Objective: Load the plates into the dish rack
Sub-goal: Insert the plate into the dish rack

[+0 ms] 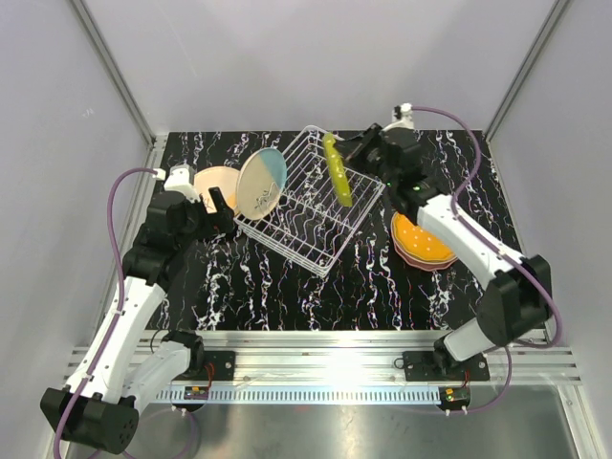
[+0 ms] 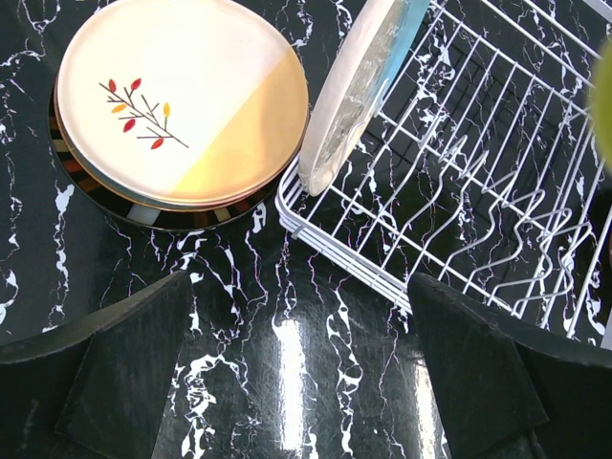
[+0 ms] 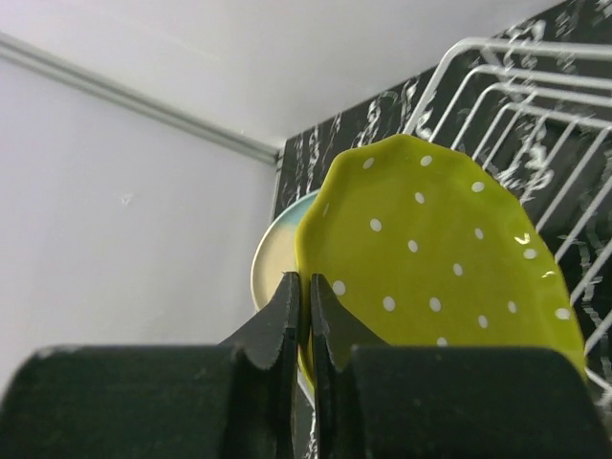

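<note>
Over the far right side of the white wire dish rack (image 1: 306,225), your right pincer (image 3: 308,287) is clenched on the rim of the round yellow-green dotted plate (image 3: 430,258), which stands on edge just left of it, running far to near, while your left pincer (image 2: 296,316) hangs released by the peach sprig-patterned plate (image 2: 182,96).

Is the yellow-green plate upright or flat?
Standing on edge. From above, the yellow-green plate shows only its rim, over the dish rack.

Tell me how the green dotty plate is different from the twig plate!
The yellow-green plate has white dots; the peach plate has a sprig. The yellow-green plate stands on edge at the dish rack, pinched by the right gripper; the peach plate lies flat atop a stack, untouched. Both are round.
</note>
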Robot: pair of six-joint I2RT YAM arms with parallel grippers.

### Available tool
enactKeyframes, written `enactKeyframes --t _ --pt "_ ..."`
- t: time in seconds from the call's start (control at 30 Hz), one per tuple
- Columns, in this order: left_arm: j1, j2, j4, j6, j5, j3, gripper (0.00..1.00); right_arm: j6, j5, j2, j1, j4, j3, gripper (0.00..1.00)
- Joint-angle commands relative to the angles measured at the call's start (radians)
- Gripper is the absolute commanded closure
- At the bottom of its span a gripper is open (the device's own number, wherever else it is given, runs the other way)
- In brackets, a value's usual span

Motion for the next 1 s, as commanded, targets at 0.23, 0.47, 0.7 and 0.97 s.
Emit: enactKeyframes --t 0.23,0.47,0.7,0.97 --pt "-0.006 0.009 0.047 -0.018 0.050 -0.002 0.01 0.123 0.083 0.183 0.161 0.356 0.225 1.00" --pt "-0.028 0.015 0.052 -0.030 0.051 -0.011 0.01 0.149 0.274 0.287 0.253 0.423 0.289 1.00" --pt "-0.049 0.009 0.047 -0.032 0.021 -0.011 0.01 0.138 0.464 0.384 0.345 0.477 0.361 1.00" --pt "-0.055 -0.008 0.042 -0.036 -0.019 -0.011 0.01 0.118 0.687 0.445 0.425 0.466 0.447 1.00"
